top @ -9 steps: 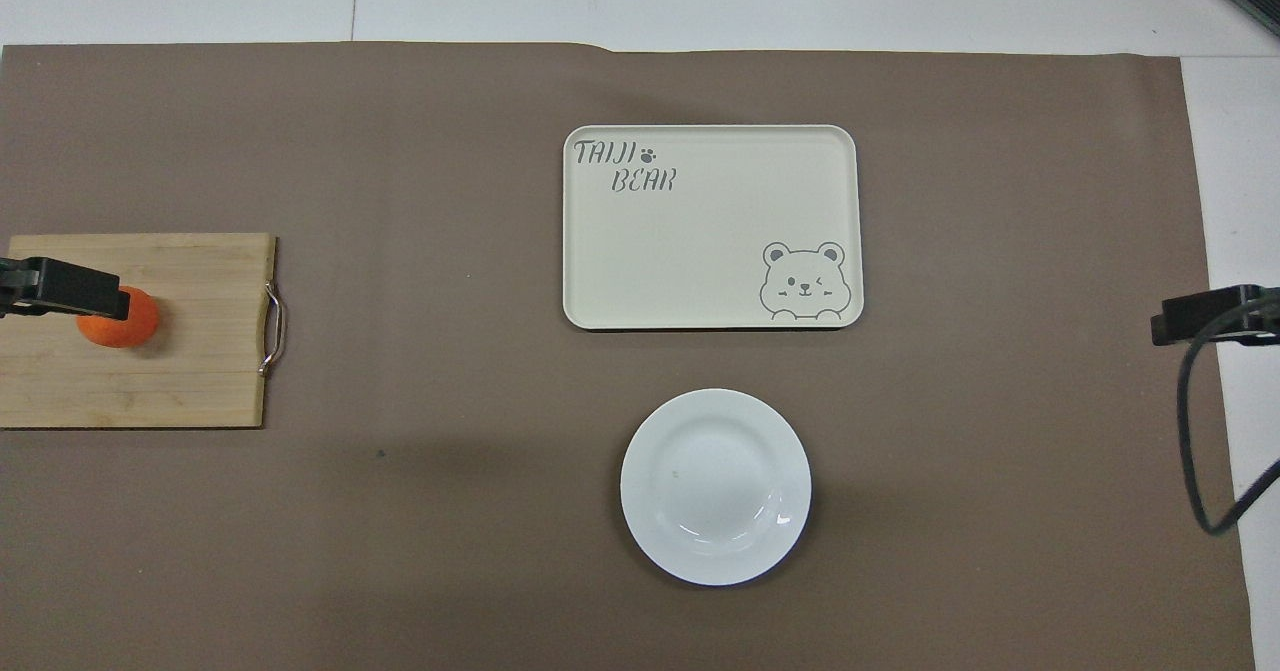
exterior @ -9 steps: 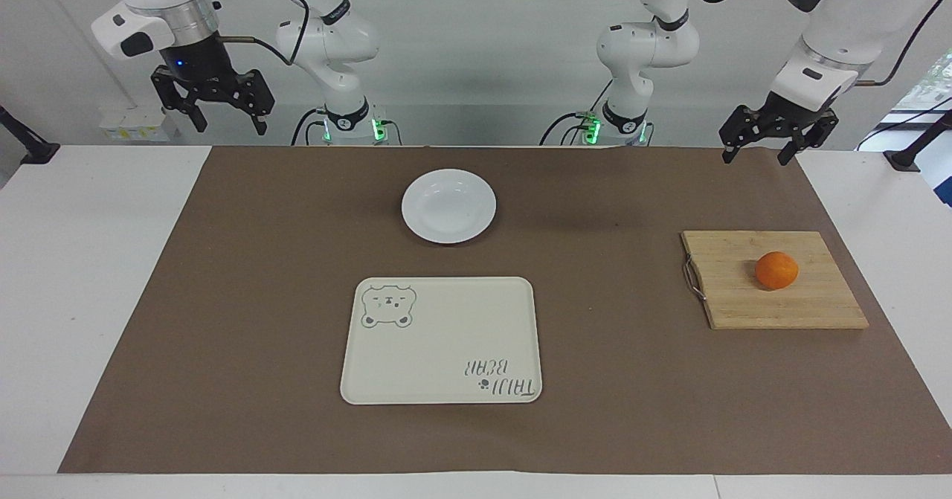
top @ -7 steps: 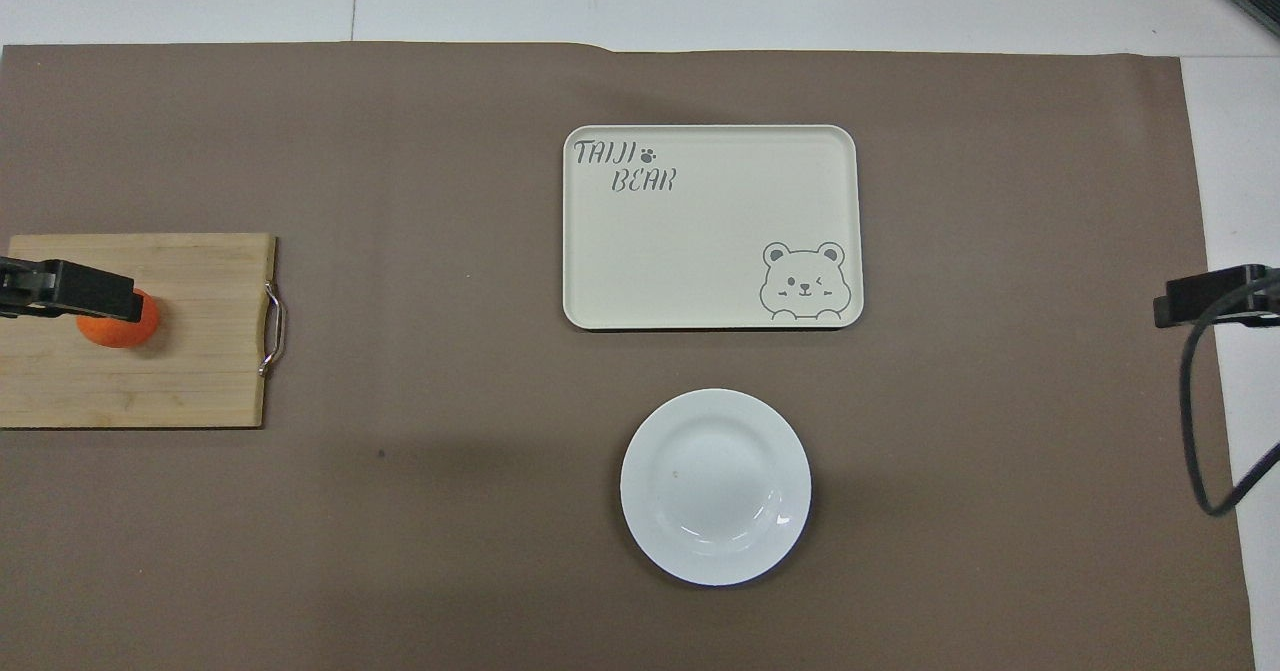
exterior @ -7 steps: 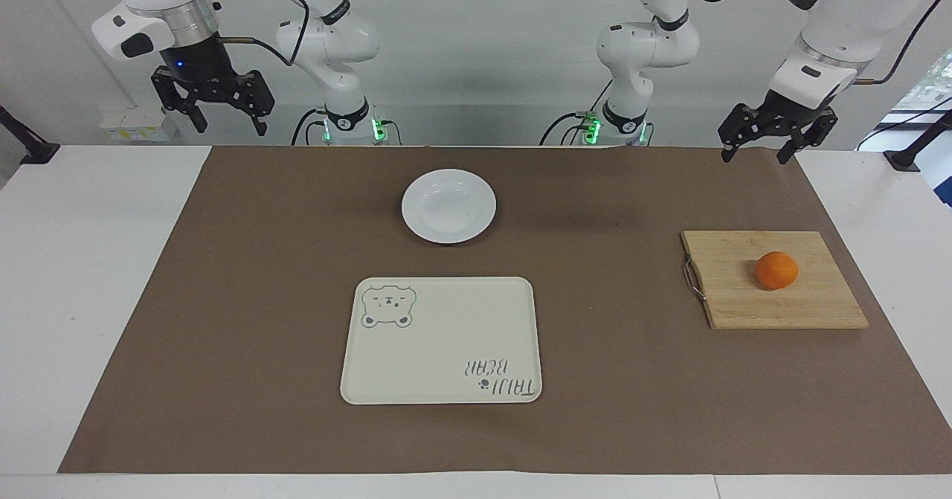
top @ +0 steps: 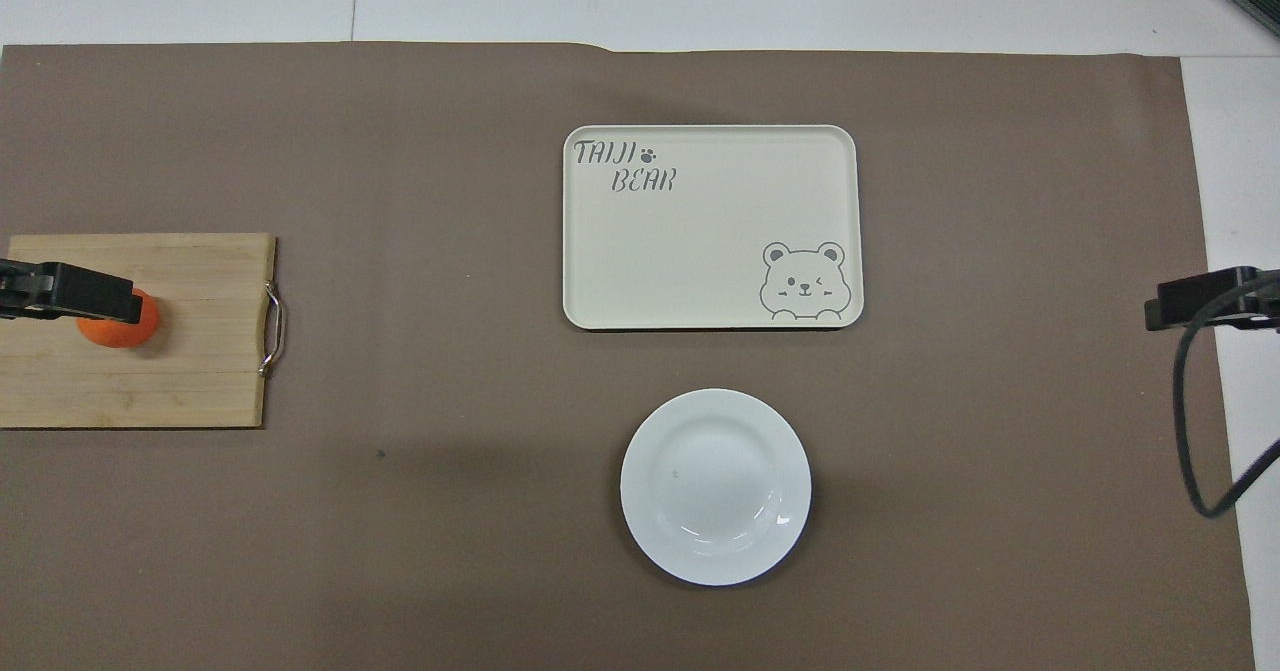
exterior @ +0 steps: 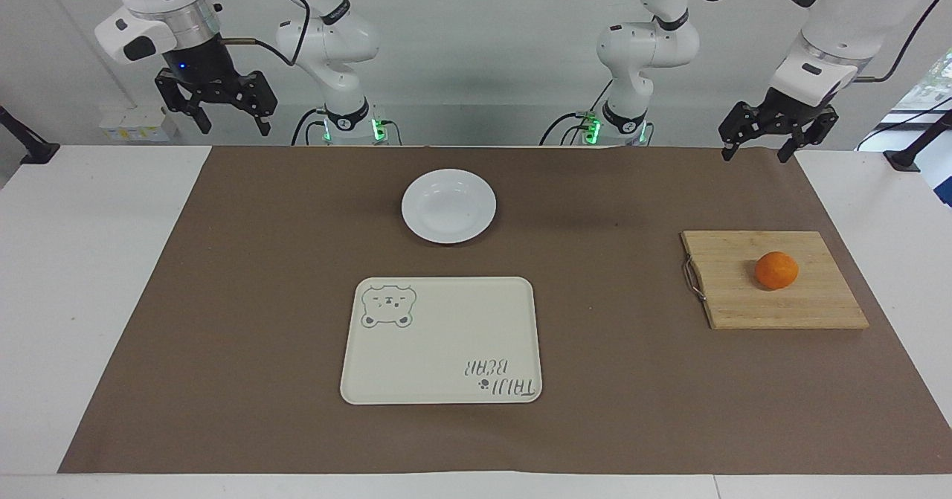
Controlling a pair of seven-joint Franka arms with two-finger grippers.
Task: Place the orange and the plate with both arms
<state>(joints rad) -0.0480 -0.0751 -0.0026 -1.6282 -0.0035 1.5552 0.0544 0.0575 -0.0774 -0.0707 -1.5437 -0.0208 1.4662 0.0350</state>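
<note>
The orange [exterior: 776, 270] lies on a wooden cutting board [exterior: 773, 298] at the left arm's end of the table. It also shows in the overhead view [top: 125, 329]. The white plate [exterior: 448, 206] sits on the brown mat near the robots and shows in the overhead view [top: 715, 486]. My left gripper [exterior: 755, 154] is open and empty, high in the air, well clear of the orange. One of its fingers [top: 70, 291] overlaps the orange from above. My right gripper [exterior: 231, 123] is open and empty, high at the right arm's end. One of its fingers [top: 1195, 301] shows.
A cream rectangular tray [exterior: 442, 340] with a bear drawing and lettering lies in the middle of the mat, farther from the robots than the plate; it also shows in the overhead view [top: 710, 226]. The board has a metal handle [exterior: 692, 279] toward the tray.
Both grippers have stayed in place, high and open. The orange, plate, board and tray have not moved.
</note>
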